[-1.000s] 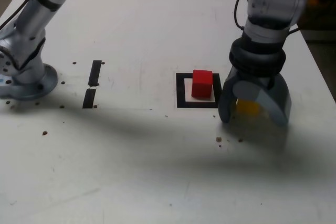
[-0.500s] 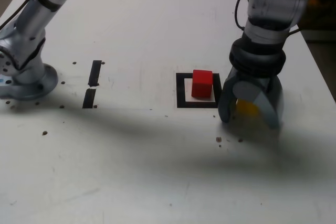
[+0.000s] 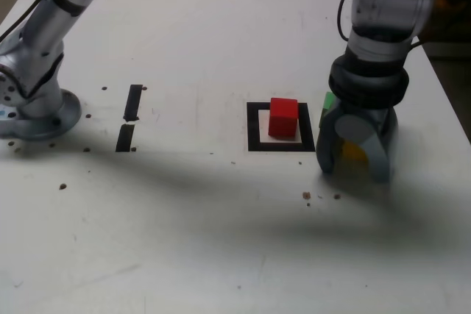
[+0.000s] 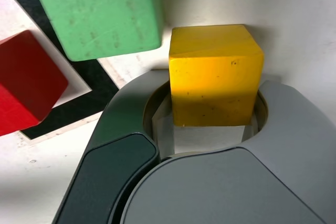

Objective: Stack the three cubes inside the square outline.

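Two claw (image 3: 355, 161) jaws clamped on yellow cube (image 4: 215, 74), touching its sides, on table (image 3: 206, 218)

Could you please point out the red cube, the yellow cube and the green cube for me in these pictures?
red cube (image 3: 283, 117), exterior view, on its front face.
yellow cube (image 4: 215, 77), wrist view, on its near face, between the jaws.
green cube (image 4: 100, 11), wrist view, on its broad upper face.
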Robot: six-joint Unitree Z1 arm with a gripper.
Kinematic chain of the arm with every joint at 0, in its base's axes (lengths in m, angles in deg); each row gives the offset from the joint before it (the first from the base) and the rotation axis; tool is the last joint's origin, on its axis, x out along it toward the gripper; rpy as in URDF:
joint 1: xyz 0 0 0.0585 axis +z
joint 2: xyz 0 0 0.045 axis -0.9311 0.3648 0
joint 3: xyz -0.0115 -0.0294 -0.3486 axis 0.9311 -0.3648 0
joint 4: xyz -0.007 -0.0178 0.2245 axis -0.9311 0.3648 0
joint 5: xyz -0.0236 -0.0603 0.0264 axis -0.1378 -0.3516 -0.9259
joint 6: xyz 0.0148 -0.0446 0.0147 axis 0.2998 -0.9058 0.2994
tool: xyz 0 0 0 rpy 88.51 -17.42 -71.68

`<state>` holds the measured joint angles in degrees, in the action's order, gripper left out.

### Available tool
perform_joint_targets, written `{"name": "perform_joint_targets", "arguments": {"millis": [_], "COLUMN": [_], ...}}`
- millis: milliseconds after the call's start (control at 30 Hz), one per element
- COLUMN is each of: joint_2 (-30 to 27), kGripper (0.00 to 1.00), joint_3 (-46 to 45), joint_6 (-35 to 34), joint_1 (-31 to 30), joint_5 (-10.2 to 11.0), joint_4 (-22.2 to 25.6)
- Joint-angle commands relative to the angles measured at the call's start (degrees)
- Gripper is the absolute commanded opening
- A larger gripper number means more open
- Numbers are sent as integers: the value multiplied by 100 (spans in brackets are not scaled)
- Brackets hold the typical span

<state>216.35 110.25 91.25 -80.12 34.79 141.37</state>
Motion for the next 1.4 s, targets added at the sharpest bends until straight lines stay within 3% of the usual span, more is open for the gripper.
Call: {"name": "perform_joint_targets", "arguments": {"millis": [0,300,633,900,1367], "joint_2": [-6,-431,-1227,-1591,-1770], "kGripper": [10,8,8,8,8], "joint_3": [-44,-138,-126,-442,-1217], "joint_6": [0,-382,-1049,-1283,-952], "joint_1": [-18,-420,-956,-823,84], "joint_5": [15,248,592,588,298], "joint_4": [-5,274,938,1136,967]}}
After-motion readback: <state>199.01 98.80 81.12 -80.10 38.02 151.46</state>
